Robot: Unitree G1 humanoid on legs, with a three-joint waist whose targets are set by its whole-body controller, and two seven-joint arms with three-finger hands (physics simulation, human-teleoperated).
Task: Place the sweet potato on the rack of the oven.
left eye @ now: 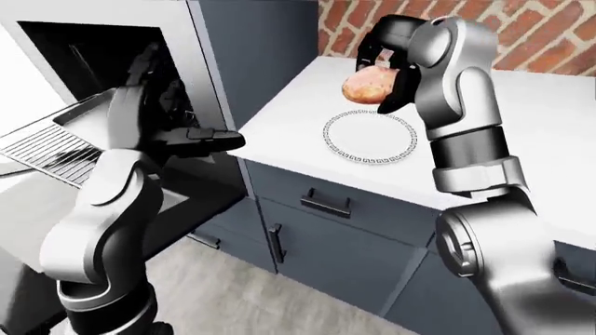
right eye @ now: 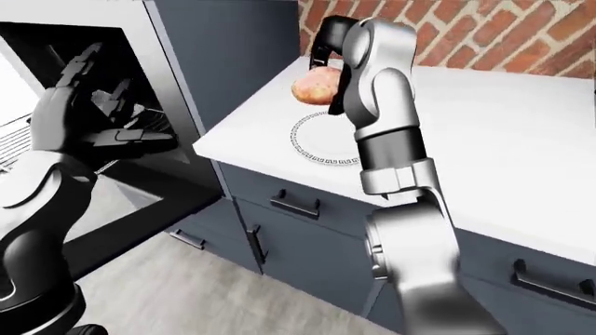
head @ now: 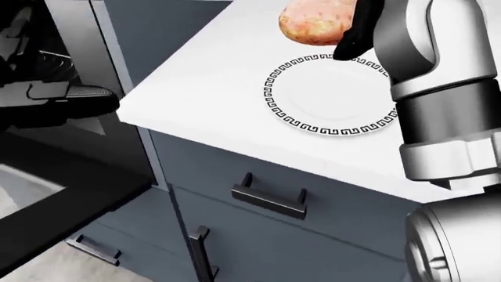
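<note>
Brick wall (left eye: 550,35) and white counter (left eye: 550,105) frame it: the sweet potato (left eye: 371,85) hangs above the patterned plate (left eye: 371,137), gripped in the right hand (left eye: 383,59), fingers closed round it. Left hand (left eye: 191,136) hovers spread and empty near the open oven (left eye: 103,49). To do this well, the robot should carry the potato level toward the wire rack (left eye: 47,146), clearing the oven door.

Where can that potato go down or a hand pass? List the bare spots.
The plate is bare, directly under the sweet potato gripped by the right hand. White counter is free between the plate and the brick wall. The oven rack looks bare, but the left hand hovers across the oven mouth, crowding that path.
</note>
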